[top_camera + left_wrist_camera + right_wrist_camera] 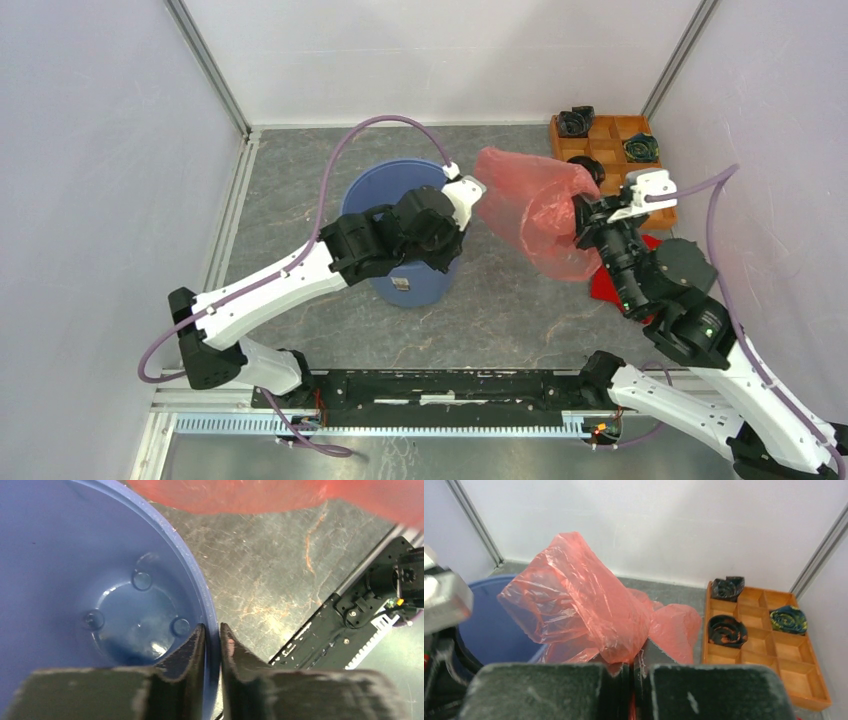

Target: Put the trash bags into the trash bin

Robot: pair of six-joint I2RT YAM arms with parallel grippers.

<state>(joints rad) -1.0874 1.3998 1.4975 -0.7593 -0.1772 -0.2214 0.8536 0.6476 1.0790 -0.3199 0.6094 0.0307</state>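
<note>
The blue trash bin point(400, 230) stands upright left of centre. My left gripper point(212, 632) is shut on its rim point(200, 595), one finger inside the bin and one outside. The bin's inside point(75, 580) looks empty. My right gripper point(582, 222) is shut on the red-pink trash bag point(535, 208) and holds it in the air just right of the bin. In the right wrist view the crinkly bag point(584, 610) billows up from my shut gripper point(631, 660), with the bin point(489, 625) behind it at left. The bag's blurred edge point(240, 495) shows above the bin.
An orange compartmented tray point(612, 152) with dark rolled items sits at the back right, also in the right wrist view point(769, 645). A solid red cloth point(606, 282) lies under my right arm. White walls enclose the grey floor point(500, 300).
</note>
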